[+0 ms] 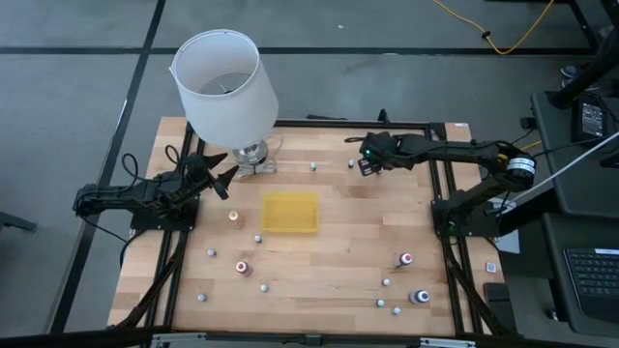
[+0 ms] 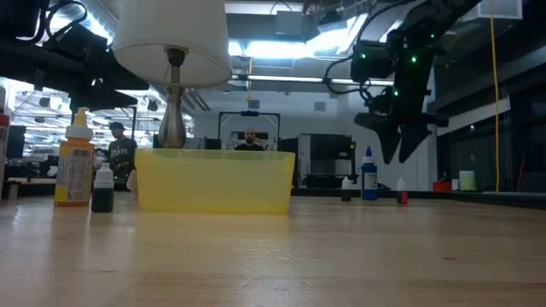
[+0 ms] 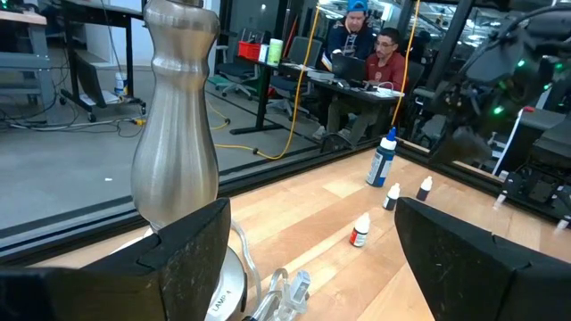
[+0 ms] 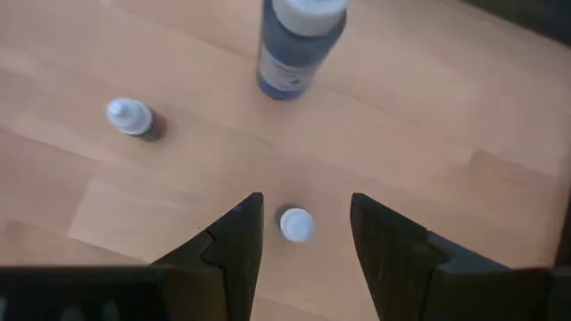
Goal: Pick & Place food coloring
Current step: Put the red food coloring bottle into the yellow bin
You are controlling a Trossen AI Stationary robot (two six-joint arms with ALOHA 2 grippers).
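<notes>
The wooden surface (image 1: 338, 251) carries a big white lamp (image 1: 224, 82) at its far left part, with a flat yellow tray (image 1: 290, 212) near the middle. The left arm waits at the left edge, its end effector (image 1: 215, 172) spread wide and holding nothing, just beside the lamp's metal stem (image 3: 176, 116). The right arm reaches in from the right edge, and its end effector (image 1: 366, 162) hangs above the far part of the surface, fingers partly apart around empty air. In the right wrist view a small white-capped bottle (image 4: 296, 224) stands on the wood directly below the gap between those fingers, apparently untouched. A taller blue bottle (image 4: 297, 45) and another tiny one (image 4: 132, 117) stand near it. Most of the remaining food coloring bottles (image 1: 405, 259) are scattered over the near half of the surface, some of them close together. None lies in the tray.
</notes>
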